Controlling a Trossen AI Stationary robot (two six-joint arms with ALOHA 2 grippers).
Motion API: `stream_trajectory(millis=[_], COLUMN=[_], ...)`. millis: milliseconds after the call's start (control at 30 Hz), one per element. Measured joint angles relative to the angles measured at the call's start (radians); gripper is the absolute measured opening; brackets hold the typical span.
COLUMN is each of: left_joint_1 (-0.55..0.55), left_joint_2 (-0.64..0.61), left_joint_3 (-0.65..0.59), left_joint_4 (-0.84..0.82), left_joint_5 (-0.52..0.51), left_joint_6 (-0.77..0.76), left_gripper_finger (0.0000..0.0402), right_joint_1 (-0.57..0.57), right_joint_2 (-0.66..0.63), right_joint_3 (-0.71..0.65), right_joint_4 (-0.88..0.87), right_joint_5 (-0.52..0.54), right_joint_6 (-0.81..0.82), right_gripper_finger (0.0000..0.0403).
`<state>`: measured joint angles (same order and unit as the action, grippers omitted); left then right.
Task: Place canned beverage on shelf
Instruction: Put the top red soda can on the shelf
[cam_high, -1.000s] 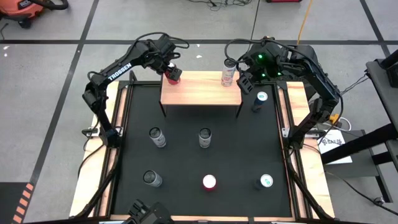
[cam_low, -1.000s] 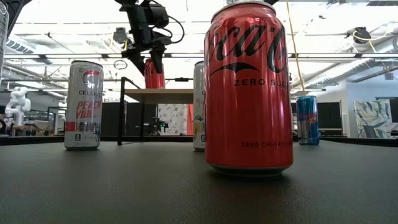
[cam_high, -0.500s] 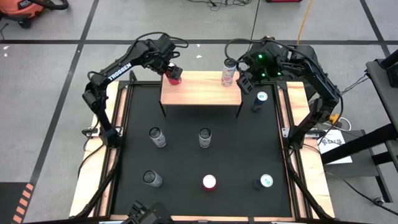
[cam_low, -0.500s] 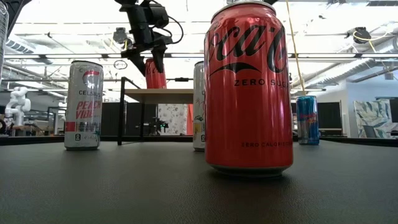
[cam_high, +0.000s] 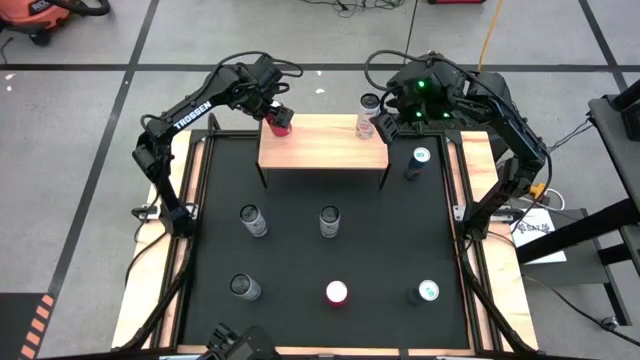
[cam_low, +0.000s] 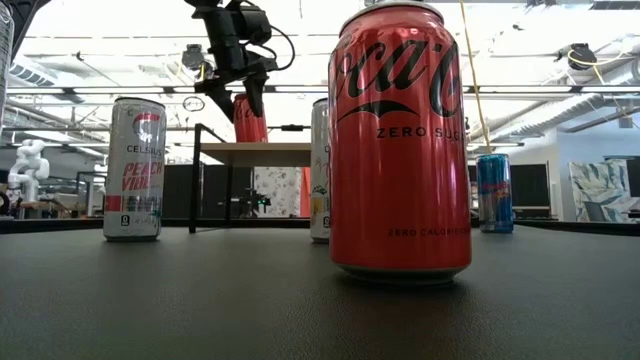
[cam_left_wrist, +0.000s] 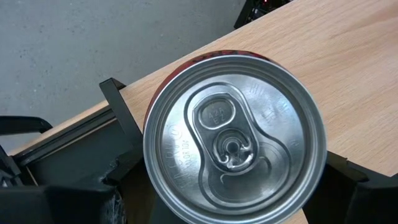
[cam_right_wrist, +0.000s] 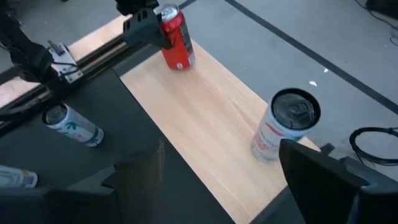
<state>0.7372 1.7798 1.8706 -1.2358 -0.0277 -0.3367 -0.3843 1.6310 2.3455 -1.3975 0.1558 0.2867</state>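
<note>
Centrally at the far end of the counter stands the shelf, a small wooden platform on thin black legs. A red can stands upright near its far left corner. The left gripper is right at this can, its fingers spread on either side of it; whether they press on the can or stand just clear cannot be told. In the left wrist view, the can's silver lid with its pull tab fills most of the picture, with the light wood of the shelf beneath.

A white can stands upright near the far right corner of the shelf. The right gripper hovers just beside it, fingers spread wide and holding nothing.

Off the shelf, a blue can stands on the black mat close to the shelf's right end. Nearer the front, five more cans stand upright and well apart: two silver cans in the middle row, then a third silver one, a second red cola can and a teal-topped can in the front row.
</note>
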Motion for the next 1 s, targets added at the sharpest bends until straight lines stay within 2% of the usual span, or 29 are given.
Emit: stream_trajectory(millis=[567, 1000], left_joint_1=[0.000, -0.003], left_joint_2=[0.000, 0.001], left_joint_3=[0.000, 0.000], left_joint_4=[0.000, 0.013], left_joint_5=[-0.002, 0.039], left_joint_6=[-0.046, -0.044], left_gripper_finger=[0.0303, 0.0303], right_joint_1=[0.000, 0.000], right_joint_2=[0.000, 0.000], right_joint_3=[0.000, 0.000], right_joint_4=[0.039, 0.039], right_joint_5=[0.000, 0.000], right_joint_6=[0.000, 0.000], right_gripper_finger=[0.0303, 0.0303])
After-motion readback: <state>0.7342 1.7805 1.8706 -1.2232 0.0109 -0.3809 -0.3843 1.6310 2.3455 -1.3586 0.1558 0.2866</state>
